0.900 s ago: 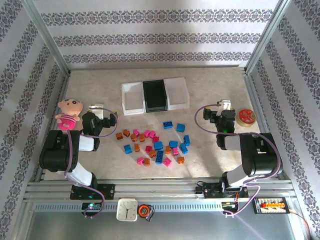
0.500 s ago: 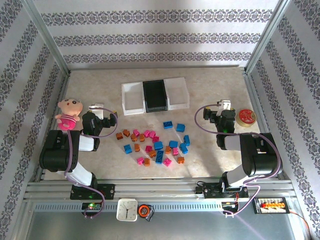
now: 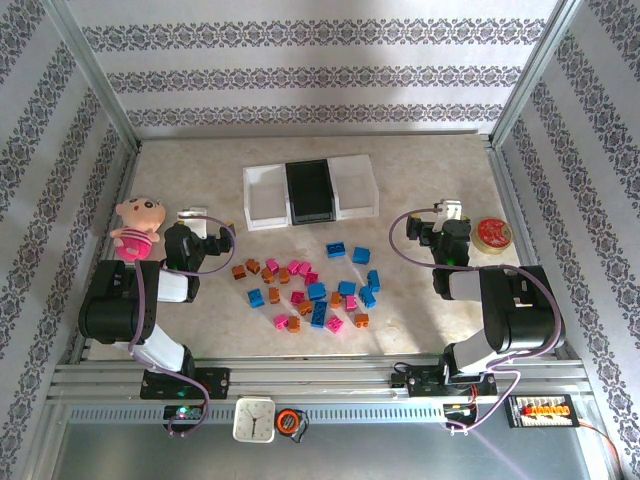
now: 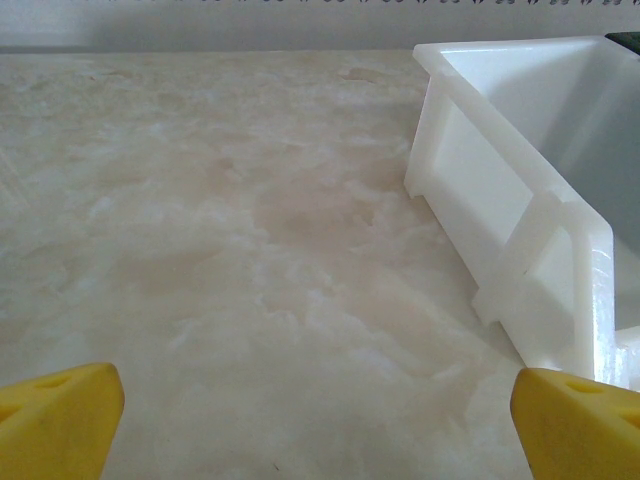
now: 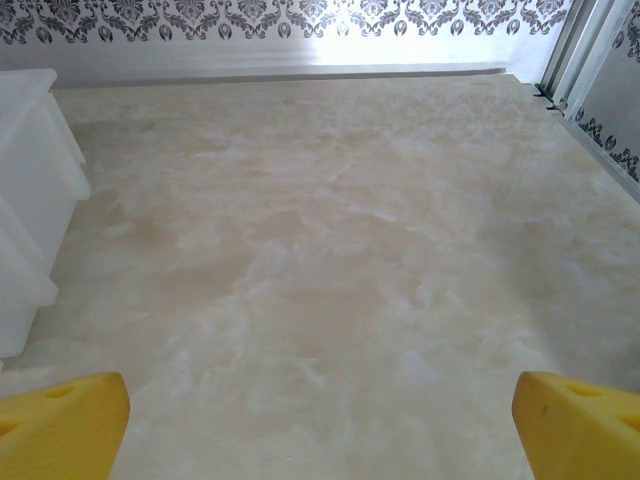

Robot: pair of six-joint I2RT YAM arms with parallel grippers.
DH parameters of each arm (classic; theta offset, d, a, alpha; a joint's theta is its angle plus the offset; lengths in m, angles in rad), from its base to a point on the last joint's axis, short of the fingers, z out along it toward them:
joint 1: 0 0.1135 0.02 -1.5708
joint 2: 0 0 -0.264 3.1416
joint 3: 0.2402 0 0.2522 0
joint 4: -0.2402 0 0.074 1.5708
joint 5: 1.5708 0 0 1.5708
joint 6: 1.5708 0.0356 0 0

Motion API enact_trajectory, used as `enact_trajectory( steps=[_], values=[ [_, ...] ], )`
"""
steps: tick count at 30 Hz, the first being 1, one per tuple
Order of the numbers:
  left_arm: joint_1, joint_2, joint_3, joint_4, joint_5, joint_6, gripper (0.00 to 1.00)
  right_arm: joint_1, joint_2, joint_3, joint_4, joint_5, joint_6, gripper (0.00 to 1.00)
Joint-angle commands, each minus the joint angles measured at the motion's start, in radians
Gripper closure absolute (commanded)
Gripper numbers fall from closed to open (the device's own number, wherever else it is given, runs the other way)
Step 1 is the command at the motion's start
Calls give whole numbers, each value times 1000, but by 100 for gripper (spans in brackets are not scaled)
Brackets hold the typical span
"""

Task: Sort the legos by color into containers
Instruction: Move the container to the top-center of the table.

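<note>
The legos (image 3: 310,285) lie scattered mid-table: small blue, magenta-pink and orange-brown bricks. Behind them stand the containers, a white tray (image 3: 265,195), a black tray (image 3: 309,190) and another white tray (image 3: 357,187), joined in a row. My left gripper (image 3: 207,222) hovers left of the bricks, open and empty; in the left wrist view its yellow fingertips (image 4: 60,420) stand wide apart over bare table, with the white tray's corner (image 4: 520,230) ahead on the right. My right gripper (image 3: 435,218) rests right of the bricks, also open and empty (image 5: 320,430), a white tray's side (image 5: 30,200) at the left edge.
A pink plush doll (image 3: 137,227) lies at the left edge beside the left arm. A round red tin (image 3: 493,233) sits close to the right gripper. Patterned walls and metal posts enclose the table. A clock (image 3: 254,420) sits on the front rail.
</note>
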Motion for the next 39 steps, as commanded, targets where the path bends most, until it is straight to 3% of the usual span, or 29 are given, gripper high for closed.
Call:
enact_trajectory(
  steps=[1,20,27,29,33,35,37,39],
  values=[
    [1,5,10,10,-2,9,1,-3,2,-4,41,-17,-10,2],
    [2,-13,2,13,-41,-7,1,-3,-12,-3,34,5,4,2],
    [0,-238,56,-267,-114,-36,1,26,-155,62,-224,39,-7,2],
    [1,-299,63,-289,-159,-95,1,54,-188,89,-304,119,1,2],
    [3,-365,57,-201,-211,-238,1,159,-195,182,-390,504,18,2],
    [4,-377,52,-163,-243,-348,1,176,-167,241,-435,599,112,2],
    [5,-402,28,-139,-283,-511,1,164,-188,305,-636,532,351,2],
    [14,-431,-10,-149,-333,-719,1,75,-192,323,-664,196,448,2]
  ],
)
